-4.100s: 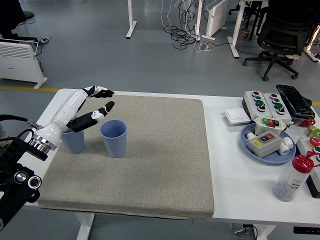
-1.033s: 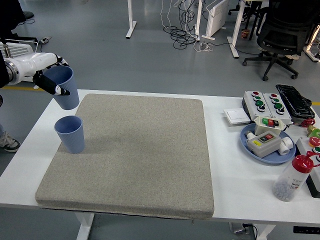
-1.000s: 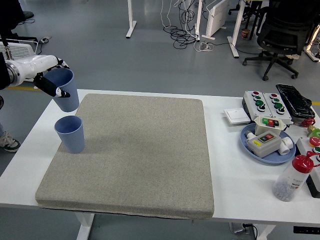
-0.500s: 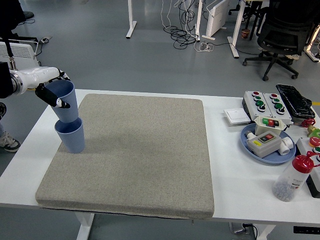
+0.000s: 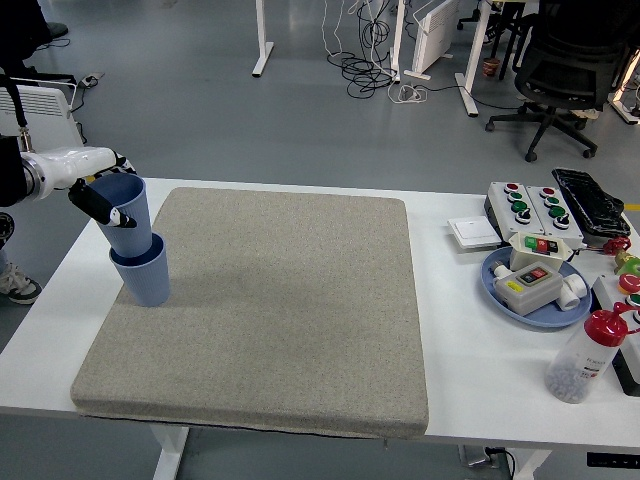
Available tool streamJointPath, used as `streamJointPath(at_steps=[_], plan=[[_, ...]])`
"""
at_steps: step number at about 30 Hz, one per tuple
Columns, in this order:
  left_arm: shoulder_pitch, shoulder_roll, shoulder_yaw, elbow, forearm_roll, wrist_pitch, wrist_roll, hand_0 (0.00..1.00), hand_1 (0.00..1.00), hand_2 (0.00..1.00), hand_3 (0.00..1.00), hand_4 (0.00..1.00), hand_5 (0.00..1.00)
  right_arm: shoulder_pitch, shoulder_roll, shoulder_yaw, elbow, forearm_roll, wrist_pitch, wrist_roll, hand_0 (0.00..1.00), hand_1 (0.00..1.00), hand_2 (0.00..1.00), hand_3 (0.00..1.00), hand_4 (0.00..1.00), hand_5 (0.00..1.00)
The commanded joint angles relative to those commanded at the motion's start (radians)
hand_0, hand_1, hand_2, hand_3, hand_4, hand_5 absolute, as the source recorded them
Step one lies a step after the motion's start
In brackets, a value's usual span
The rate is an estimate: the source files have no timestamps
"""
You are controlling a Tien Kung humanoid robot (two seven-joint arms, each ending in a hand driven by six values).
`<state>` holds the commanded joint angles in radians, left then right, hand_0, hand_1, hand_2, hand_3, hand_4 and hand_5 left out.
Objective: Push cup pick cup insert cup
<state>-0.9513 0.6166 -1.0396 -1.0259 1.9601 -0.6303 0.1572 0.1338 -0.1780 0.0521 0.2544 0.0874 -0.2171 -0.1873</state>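
Note:
Two blue cups stand at the left edge of the grey mat (image 5: pixel 270 300). The lower cup (image 5: pixel 143 280) rests upright on the mat. The upper cup (image 5: pixel 126 212) sits partly inside it, its rim well above the lower one's rim. My left hand (image 5: pixel 100 200) comes in from the left edge with a white forearm and is shut on the upper cup, black fingers curled over its rim and side. My right hand is out of view.
At the right of the white table (image 5: pixel 470 330) lie a blue plate (image 5: pixel 500 295) with white plastic bottles, button boxes (image 5: pixel 528 205), a white switch (image 5: pixel 473 232) and a red-capped bottle (image 5: pixel 585 358).
My left hand has lowered the held blue cup from above the table's left corner down into the cup standing on the mat, sinking it a bit deeper over the last half second.

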Motion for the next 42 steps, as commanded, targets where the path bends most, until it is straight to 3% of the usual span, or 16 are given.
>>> streamJointPath(at_steps=[2, 7, 8, 13, 14, 29, 31, 32, 34, 37, 38, 42], plan=[[0.0, -0.001, 0.006, 0.002, -0.001, 0.001, 0.0, 0.433, 0.605, 0.737, 0.554, 0.596, 0.135, 0.001, 0.0, 0.0, 0.0, -0.001, 0.0, 0.0, 0.711, 0.653, 0.682, 0.585, 0.12, 0.468], [0.005, -0.003, 0.021, 0.012, 0.001, 0.02, -0.007, 0.433, 0.605, 0.737, 0.554, 0.596, 0.135, 0.001, 0.0, -0.005, 0.0, 0.008, 0.0, 0.003, 0.711, 0.653, 0.682, 0.585, 0.12, 0.468], [0.005, -0.004, 0.024, 0.013, 0.001, 0.023, -0.009, 0.648, 0.77, 0.865, 0.793, 0.828, 0.373, 0.001, 0.0, -0.006, 0.0, 0.008, 0.0, 0.003, 0.712, 0.653, 0.682, 0.584, 0.119, 0.468], [0.013, -0.01, 0.036, 0.017, 0.009, 0.029, -0.009, 0.648, 0.77, 0.865, 0.793, 0.828, 0.373, 0.002, 0.0, -0.008, 0.0, 0.011, 0.001, 0.004, 0.712, 0.653, 0.682, 0.584, 0.119, 0.468], [0.014, -0.011, 0.038, 0.018, 0.01, 0.031, -0.01, 0.95, 0.986, 0.998, 0.998, 0.953, 0.483, 0.002, 0.0, -0.008, 0.0, 0.012, 0.001, 0.005, 0.712, 0.653, 0.682, 0.584, 0.119, 0.464], [0.031, -0.019, 0.034, 0.027, 0.002, 0.106, -0.014, 0.998, 0.998, 0.998, 0.998, 0.998, 0.53, 0.004, -0.002, -0.012, 0.0, 0.019, 0.001, 0.008, 0.712, 0.653, 0.682, 0.584, 0.118, 0.464], [0.038, -0.018, 0.025, 0.02, -0.015, 0.136, -0.035, 0.998, 0.998, 0.998, 0.998, 0.998, 0.53, 0.005, -0.001, -0.008, -0.001, 0.011, 0.001, 0.005, 0.712, 0.653, 0.682, 0.584, 0.118, 0.464], [0.046, -0.016, 0.015, 0.012, -0.033, 0.172, -0.051, 0.998, 0.998, 0.998, 0.998, 0.936, 0.783, 0.005, -0.001, -0.006, -0.001, 0.006, 0.001, 0.004, 0.712, 0.653, 0.682, 0.584, 0.118, 0.465], [0.06, -0.014, 0.0, 0.0, -0.057, 0.216, -0.069, 0.998, 0.998, 0.998, 0.998, 0.936, 0.783, 0.006, -0.001, -0.005, -0.001, 0.005, 0.001, 0.003, 0.712, 0.653, 0.682, 0.584, 0.118, 0.465], [0.1, -0.01, -0.048, -0.034, -0.182, 0.342, -0.118, 0.998, 0.998, 0.998, 0.998, 0.936, 0.783, 0.006, -0.002, -0.008, -0.001, 0.01, 0.001, 0.005, 0.712, 0.653, 0.682, 0.584, 0.118, 0.465], [0.118, -0.01, -0.068, -0.05, -0.221, 0.381, -0.133, 0.854, 0.875, 0.908, 0.902, 0.783, 0.921, 0.006, -0.002, -0.008, -0.001, 0.011, 0.001, 0.005, 0.712, 0.653, 0.682, 0.584, 0.118, 0.465], [0.201, -0.021, -0.151, -0.13, -0.389, 0.547, -0.171, 0.854, 0.875, 0.908, 0.902, 0.783, 0.921, 0.006, -0.003, -0.008, -0.002, 0.008, 0.001, 0.005, 0.712, 0.653, 0.682, 0.584, 0.118, 0.465]])
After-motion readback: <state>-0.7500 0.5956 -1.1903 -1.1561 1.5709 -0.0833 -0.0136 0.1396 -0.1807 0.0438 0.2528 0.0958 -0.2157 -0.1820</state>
